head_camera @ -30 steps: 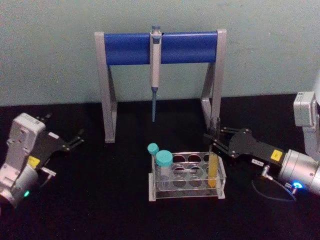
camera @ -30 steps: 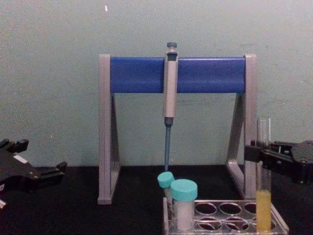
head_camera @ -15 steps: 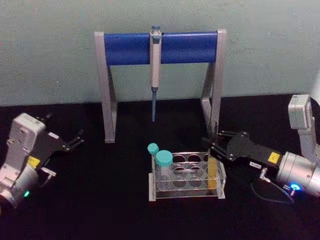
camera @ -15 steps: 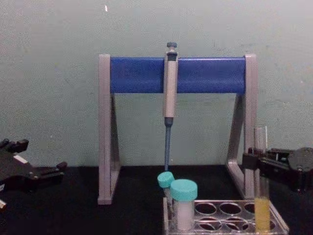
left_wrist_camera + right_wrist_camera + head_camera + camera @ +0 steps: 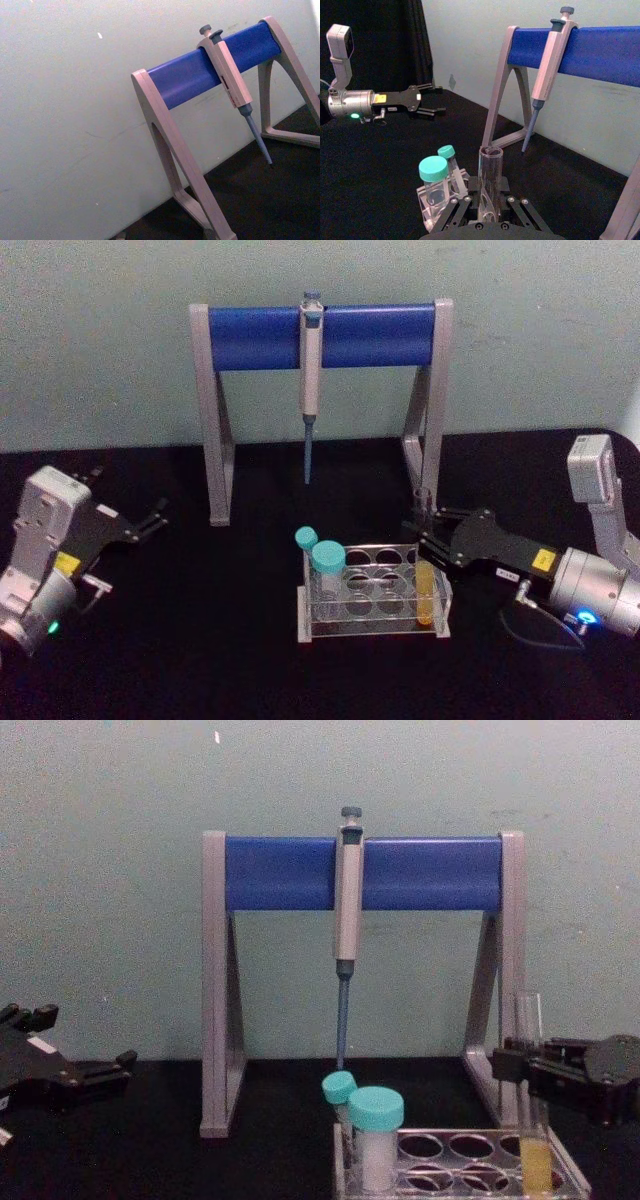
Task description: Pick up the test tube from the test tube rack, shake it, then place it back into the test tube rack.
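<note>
Between the pinched jaws of our right gripper (image 5: pixel 428 530) we hold the test tube (image 5: pixel 426 585) upright, its yellow-filled bottom seated in the right end of the test tube rack (image 5: pixel 372 618). Our left gripper (image 5: pixel 152 518) hangs parted, well apart at the table's left.

The worktop (image 5: pixel 250 660) is showing black under a pale green wall (image 5: pixel 100 340). The pipette stand (image 5: pixel 210 420) is wearing grey legs and a bright blue bar, with a grey pipette (image 5: pixel 310 360) (blue at its tip) hanging from it. The test tube rack (image 5: pixel 375 625) is looking clear, the test tube (image 5: pixel 427 590) is carrying yellow-orange liquid, and the capped tubes (image 5: pixel 327 575) are showing teal lids. Both the left gripper (image 5: pixel 155 517) and the right gripper (image 5: pixel 428 530) are black, each wrist bearing a yellow label.
</note>
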`<state>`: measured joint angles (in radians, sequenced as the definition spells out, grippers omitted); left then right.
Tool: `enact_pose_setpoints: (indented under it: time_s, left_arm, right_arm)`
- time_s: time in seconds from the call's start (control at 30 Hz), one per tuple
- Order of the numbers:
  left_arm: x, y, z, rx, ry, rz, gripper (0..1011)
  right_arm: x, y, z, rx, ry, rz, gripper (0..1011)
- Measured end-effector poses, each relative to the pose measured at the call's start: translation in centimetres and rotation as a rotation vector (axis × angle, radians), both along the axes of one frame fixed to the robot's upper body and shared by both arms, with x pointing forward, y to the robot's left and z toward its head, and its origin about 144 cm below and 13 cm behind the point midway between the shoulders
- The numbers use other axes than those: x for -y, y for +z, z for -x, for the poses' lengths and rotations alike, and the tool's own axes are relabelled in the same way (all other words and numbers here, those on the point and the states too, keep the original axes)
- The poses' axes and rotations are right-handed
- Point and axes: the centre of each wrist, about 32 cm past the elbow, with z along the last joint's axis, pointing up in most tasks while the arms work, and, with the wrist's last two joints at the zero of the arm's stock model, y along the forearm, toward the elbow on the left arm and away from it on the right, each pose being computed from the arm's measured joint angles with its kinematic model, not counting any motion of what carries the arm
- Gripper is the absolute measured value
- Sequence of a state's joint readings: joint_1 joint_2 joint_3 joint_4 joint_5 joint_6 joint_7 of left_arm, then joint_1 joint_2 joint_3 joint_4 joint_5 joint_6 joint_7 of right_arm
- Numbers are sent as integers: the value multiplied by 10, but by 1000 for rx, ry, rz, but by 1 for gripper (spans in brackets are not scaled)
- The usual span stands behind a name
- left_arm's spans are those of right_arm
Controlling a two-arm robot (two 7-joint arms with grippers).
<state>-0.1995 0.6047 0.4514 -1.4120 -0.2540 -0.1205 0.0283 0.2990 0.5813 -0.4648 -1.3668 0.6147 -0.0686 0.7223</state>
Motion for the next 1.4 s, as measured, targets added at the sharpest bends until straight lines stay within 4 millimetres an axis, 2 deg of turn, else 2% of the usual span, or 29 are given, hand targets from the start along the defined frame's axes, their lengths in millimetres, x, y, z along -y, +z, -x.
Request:
enact_pose_setpoints:
  time_s: [1.1, 1.17, 1.23, 1.37, 1.4]
  left_arm:
    - [0, 0, 0, 0, 0, 0, 1001]
    - [0, 0, 0, 0, 0, 0, 1001]
    - [0, 0, 0, 0, 0, 0, 1001]
    - [0, 0, 0, 0, 0, 0, 1001]
    - [0, 0, 0, 0, 0, 0, 1001]
  right_arm:
    - [1, -1, 0, -1, -6, 9, 235]
    - [1, -2, 0, -6, -5, 15, 372]
    - [1, -2, 0, -6, -5, 14, 390]
    - [1, -2, 0, -5, -4, 13, 576]
    - [1, -2, 0, -5, -4, 13, 576]
